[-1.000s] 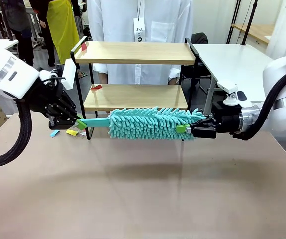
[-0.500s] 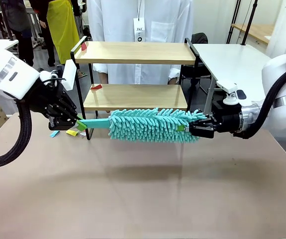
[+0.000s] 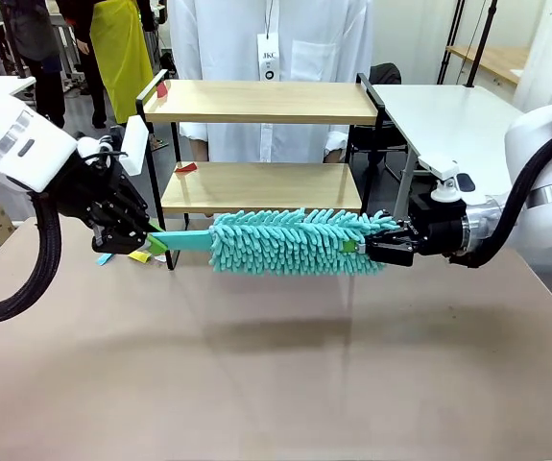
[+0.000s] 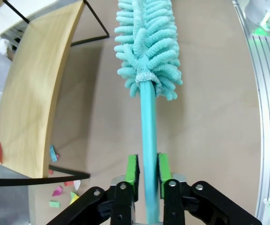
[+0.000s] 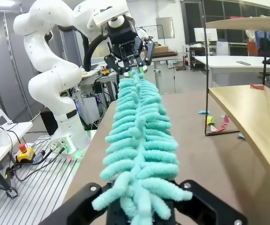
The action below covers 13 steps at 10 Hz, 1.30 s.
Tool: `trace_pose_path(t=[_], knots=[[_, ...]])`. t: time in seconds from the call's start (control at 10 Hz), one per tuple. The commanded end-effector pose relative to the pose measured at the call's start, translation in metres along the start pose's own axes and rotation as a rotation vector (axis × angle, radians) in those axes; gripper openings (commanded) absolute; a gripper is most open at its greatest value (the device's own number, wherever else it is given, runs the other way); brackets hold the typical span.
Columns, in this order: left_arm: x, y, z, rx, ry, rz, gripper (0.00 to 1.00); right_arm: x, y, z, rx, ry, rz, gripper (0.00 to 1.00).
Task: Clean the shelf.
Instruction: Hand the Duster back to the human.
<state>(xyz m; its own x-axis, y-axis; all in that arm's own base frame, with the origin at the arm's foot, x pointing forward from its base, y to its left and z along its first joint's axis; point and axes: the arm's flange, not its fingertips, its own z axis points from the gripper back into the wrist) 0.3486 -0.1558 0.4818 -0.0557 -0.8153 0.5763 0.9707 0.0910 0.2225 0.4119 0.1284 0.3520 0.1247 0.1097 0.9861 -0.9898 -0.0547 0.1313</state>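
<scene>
1. The shelf (image 3: 261,144) is standing at the far side of the beige worktop (image 3: 276,365), in front of a person in a white shirt (image 3: 271,58).
2. A teal duster (image 3: 290,240) is hanging level above the worktop, just in front of the shelf's lower board.
3. The left end effector (image 3: 153,237) is bracketing the duster's flat handle (image 4: 148,140); in the left wrist view its green pads (image 4: 132,169) are sitting on either side of the handle, with a thin gap showing on the left side, so it is unclear whether they are pinching it or standing slightly spread.
4. The right end effector (image 3: 360,248) is pinching the fluffy tip of the duster, its jaws pressed together into the fibres.
5. Small coloured paper scraps (image 3: 132,255) are lying on the worktop by the shelf's left foot, and 2 red scraps (image 3: 186,167) are lying on the shelf, 1 on each board.
</scene>
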Motion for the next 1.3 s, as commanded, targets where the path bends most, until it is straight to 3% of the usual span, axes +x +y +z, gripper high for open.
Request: trace_pose_path(t=[0.0,0.1,0.2,0.4,0.5,0.8,1.1,1.2], knots=[[-0.001,-0.001,0.004,-0.019,-0.043,0.018,1.00,0.003,0.000,-0.001,-0.006,0.013,0.011,0.00],[-0.003,-0.002,0.010,-0.022,-0.078,0.041,1.00,0.003,0.000,-0.001,-0.006,0.013,0.011,0.00],[-0.008,-0.002,0.023,-0.013,-0.134,0.059,0.84,0.003,0.000,-0.001,-0.006,0.013,0.011,0.00],[-0.034,-0.004,0.060,0.015,-0.276,0.093,1.00,0.003,0.000,-0.001,-0.006,0.013,0.011,0.00],[-0.051,-0.008,0.077,0.015,-0.356,0.102,1.00,0.003,0.000,-0.001,-0.006,0.013,0.011,0.00],[-0.099,-0.024,0.123,0.102,-0.386,0.153,1.00,0.003,0.000,-0.001,-0.006,0.013,0.011,0.00],[-0.110,-0.031,0.129,0.103,-0.386,0.137,1.00,0.003,0.000,-0.001,-0.006,0.013,0.011,0.00],[-0.105,0.004,0.153,0.112,-0.368,0.183,1.00,0.003,0.000,-0.001,-0.006,0.013,0.011,0.00]])
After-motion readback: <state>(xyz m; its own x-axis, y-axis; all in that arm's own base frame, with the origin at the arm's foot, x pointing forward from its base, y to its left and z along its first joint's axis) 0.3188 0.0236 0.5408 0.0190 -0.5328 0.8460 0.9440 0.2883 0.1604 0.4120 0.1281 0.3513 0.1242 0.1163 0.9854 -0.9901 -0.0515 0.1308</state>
